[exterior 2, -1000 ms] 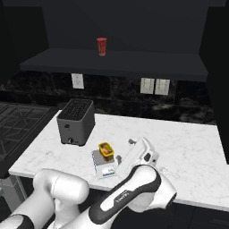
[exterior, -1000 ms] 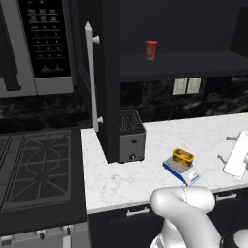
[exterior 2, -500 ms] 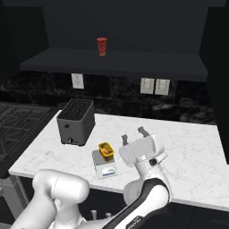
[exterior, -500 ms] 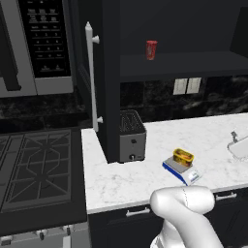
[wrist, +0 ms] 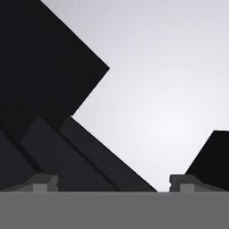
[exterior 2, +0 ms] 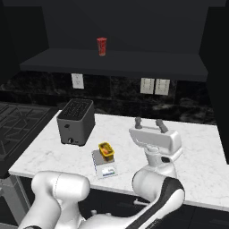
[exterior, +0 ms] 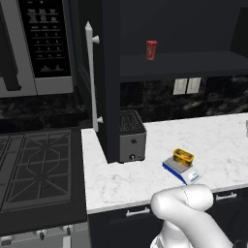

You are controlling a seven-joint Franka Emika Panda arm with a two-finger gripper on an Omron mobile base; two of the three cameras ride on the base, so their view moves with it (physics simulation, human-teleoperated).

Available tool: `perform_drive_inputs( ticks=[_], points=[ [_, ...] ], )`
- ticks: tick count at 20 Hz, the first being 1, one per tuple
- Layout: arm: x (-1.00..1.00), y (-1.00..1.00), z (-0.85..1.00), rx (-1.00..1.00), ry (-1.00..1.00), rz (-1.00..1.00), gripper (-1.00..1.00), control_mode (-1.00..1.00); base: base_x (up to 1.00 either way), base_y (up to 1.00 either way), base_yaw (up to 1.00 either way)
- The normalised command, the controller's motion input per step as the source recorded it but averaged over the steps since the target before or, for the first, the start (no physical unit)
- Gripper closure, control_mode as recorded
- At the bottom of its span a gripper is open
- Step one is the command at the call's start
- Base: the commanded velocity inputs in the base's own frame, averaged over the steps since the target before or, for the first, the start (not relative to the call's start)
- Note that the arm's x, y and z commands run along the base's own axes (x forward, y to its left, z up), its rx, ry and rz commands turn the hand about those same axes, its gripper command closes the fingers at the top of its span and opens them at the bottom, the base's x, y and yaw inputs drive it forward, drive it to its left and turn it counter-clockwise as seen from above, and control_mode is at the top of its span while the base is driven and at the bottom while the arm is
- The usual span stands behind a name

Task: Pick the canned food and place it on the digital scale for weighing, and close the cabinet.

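Observation:
The squat yellow canned food (exterior: 183,156) (exterior 2: 106,150) sits on the small digital scale (exterior: 182,171) (exterior 2: 104,164) near the counter's front edge. The black cabinet stands open: its door (exterior: 110,72) juts out edge-on with a white bar handle (exterior: 90,77), and the shelf (exterior 2: 112,60) inside is bare to view. My gripper (exterior 2: 149,124) (wrist: 114,183) is raised to the right of the scale, fingers pointing up. It is open and holds nothing. The hand view looks up at dark slanted panels against a pale surface.
A slim red can (exterior: 151,49) (exterior 2: 102,46) stands on the cabinet shelf. A dark toaster (exterior: 131,135) (exterior 2: 77,121) sits behind and left of the scale. The microwave (exterior: 48,43) hangs over the stove (exterior: 34,167). Bare marble counter (exterior 2: 197,152) lies to the right.
My gripper has lifted from low beside the scale and turned upright, drifting right and out of the left base view. The can has stayed on the scale.

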Motion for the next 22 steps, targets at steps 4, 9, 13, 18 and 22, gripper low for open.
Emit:
perform_drive_inputs(
  ticks=[4, 9, 13, 18, 22],
  points=[
    [-1.00, -0.82, 0.32, 0.16, 0.11, -0.05, -1.00, -1.00, 0.00, 0.00, 0.00],
    [-0.71, -0.43, 0.00, 0.12, 0.20, -0.01, -1.00, -1.00, 0.00, 0.00, 0.00],
    [-0.29, -0.12, -0.12, 0.04, 0.02, 0.00, -1.00, -1.00, 0.00, 0.00, 0.00],
    [0.00, -0.39, -0.07, 0.07, 0.00, 0.02, -1.00, -1.00, 0.00, 0.00, 0.00],
    [0.39, -0.12, -0.34, 0.00, 0.12, 0.01, -1.00, -1.00, 0.00, 0.00, 0.00]
  ],
)
